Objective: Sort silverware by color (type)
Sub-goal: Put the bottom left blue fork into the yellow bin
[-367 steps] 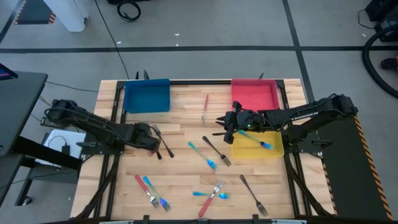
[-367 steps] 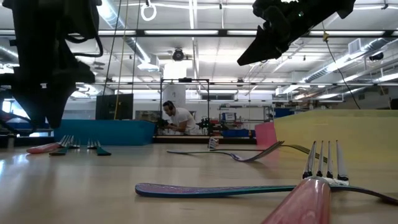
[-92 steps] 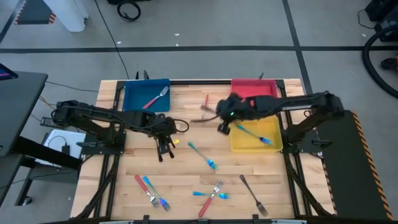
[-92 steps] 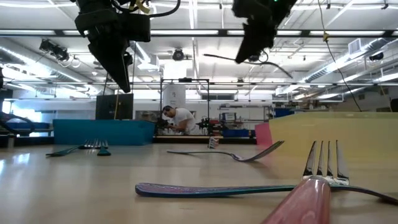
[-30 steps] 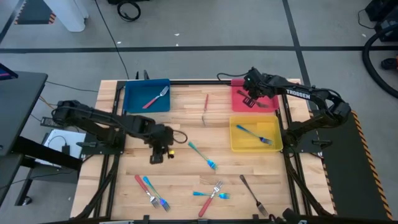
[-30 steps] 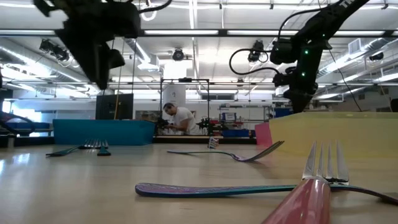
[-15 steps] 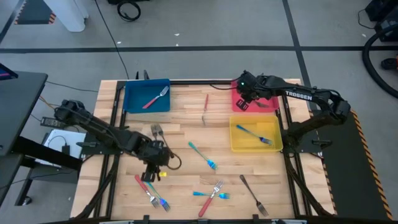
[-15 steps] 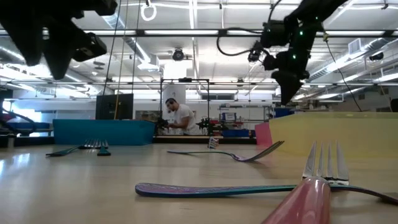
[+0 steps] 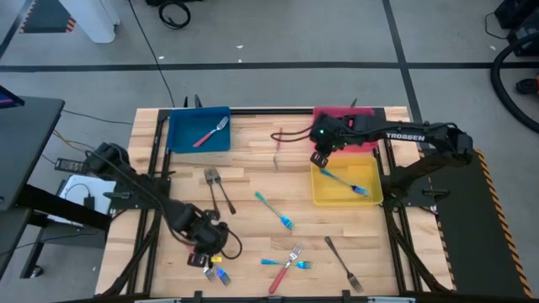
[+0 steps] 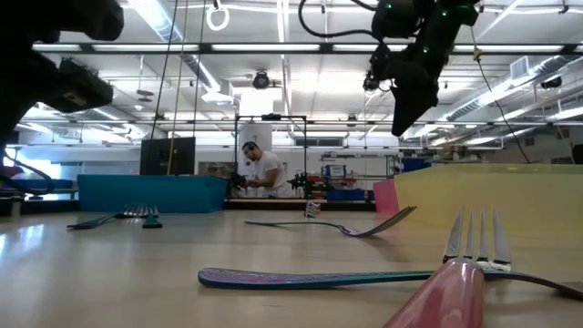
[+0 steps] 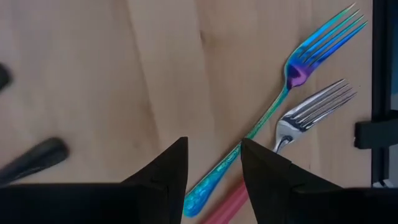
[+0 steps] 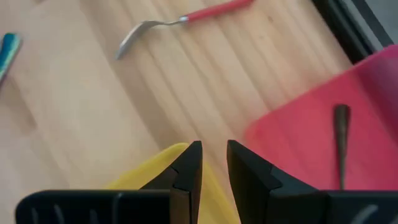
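— Which arm is nearer the forks?
— The left gripper [image 11: 211, 163], fingers apart and empty, straddles the iridescent blue-handled fork [image 11: 273, 109] lying diagonally on the table [image 9: 253, 181]; the right gripper [image 12: 212, 163] is narrowly parted, empty.

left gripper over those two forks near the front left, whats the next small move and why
Probably lower the left gripper straight down and close on the blue iridescent fork. Its fingers stand open and empty, and the fork's handle runs into the gap between them. A red-handled fork lies close beside it, so the descent should stay centred on the blue handle.
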`<move>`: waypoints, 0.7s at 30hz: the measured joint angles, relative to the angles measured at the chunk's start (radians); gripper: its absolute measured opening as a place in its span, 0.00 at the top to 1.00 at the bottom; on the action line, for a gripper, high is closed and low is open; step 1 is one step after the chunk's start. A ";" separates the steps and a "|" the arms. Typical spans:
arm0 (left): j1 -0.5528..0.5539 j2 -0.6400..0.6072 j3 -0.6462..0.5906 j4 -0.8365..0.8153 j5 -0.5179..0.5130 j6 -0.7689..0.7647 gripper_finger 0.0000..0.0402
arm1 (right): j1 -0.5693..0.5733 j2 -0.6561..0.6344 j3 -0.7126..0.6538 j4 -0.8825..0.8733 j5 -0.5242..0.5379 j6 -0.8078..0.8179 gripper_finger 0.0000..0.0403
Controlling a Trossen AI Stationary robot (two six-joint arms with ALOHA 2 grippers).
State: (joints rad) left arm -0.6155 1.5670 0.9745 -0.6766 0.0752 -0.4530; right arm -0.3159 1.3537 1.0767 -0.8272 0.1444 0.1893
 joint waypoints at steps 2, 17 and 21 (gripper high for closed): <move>-0.018 0.026 0.000 0.029 0.000 -0.017 0.64 | 0.024 0.000 0.000 0.000 0.000 0.013 0.79; -0.126 0.104 0.000 0.118 0.002 -0.146 0.64 | 0.134 0.000 0.000 0.000 0.000 0.078 0.79; -0.143 0.109 0.000 0.159 -0.002 -0.146 0.64 | 0.152 0.000 0.000 0.000 0.001 0.078 0.79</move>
State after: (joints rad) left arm -0.7587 1.6757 0.9747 -0.5180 0.0728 -0.5995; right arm -0.1639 1.3537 1.0767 -0.8272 0.1453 0.2676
